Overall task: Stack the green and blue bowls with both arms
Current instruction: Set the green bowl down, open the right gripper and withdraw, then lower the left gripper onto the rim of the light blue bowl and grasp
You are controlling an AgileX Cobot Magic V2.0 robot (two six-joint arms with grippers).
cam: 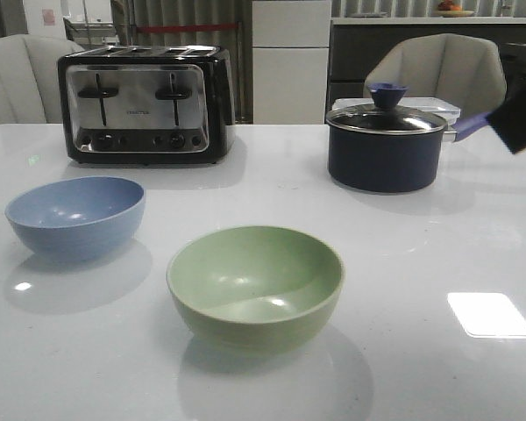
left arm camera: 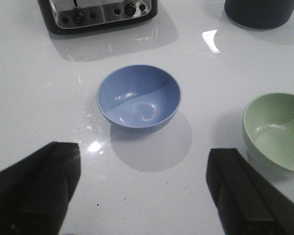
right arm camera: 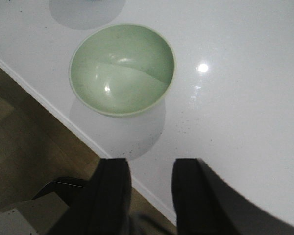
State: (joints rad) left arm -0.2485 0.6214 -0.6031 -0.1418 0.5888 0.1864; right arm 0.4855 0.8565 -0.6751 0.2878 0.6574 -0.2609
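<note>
While both bowls sit apart and empty on the table (cam: 473,237), no stacking has begun; the approach step is in hand. The green bowl (cam: 255,286) stands upright, well forward of the toaster (cam: 145,104). The blue bowl (cam: 75,215) rests nearer the toaster, forward of its left end, clear of the green one. The saucepan (cam: 386,146) stands lidded to the toaster's right. Judged next: one arm must close on a bowl's rim, lift it and seat it in the other. The left gripper (left arm camera: 142,188) hovers short of the blue bowl, jaws spread wide, holding nothing. The right gripper (right arm camera: 151,193) hangs well away from the green bowl, jaws parted narrowly, also empty.
</note>
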